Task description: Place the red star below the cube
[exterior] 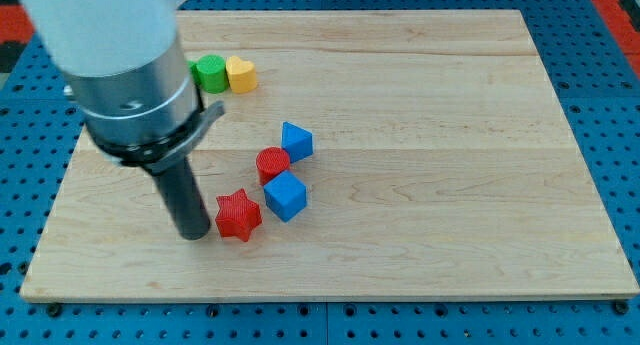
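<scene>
The red star (pixel 238 215) lies on the wooden board (pixel 420 135), left of centre and low in the view. The blue cube (pixel 285 196) sits just to its right and slightly higher, close to or touching it. My tip (pixel 195 234) rests on the board right beside the star's left side. The dark rod rises from it to the grey arm body at the view's upper left.
A red cylinder (pixel 272 164) sits just above the cube, and a second blue block (pixel 296 141) above that. A green cylinder (pixel 211 72) and a yellow heart (pixel 241 75) sit near the board's top left.
</scene>
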Motion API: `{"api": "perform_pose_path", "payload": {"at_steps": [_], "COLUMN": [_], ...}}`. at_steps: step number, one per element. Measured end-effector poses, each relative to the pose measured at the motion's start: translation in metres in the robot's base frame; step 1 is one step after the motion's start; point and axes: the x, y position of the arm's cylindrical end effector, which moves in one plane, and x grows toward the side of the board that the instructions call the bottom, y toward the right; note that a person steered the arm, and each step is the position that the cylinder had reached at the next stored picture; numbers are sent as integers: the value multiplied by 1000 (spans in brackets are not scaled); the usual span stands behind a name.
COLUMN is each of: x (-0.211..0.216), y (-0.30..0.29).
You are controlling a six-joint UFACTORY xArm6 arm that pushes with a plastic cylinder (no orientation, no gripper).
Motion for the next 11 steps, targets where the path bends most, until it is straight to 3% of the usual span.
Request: {"api": "perform_pose_path", "payload": {"at_steps": [1, 3, 5, 7, 11], "x": [-13, -35, -25, -2, 2], "y": [-15, 30, 46, 23, 58]}}
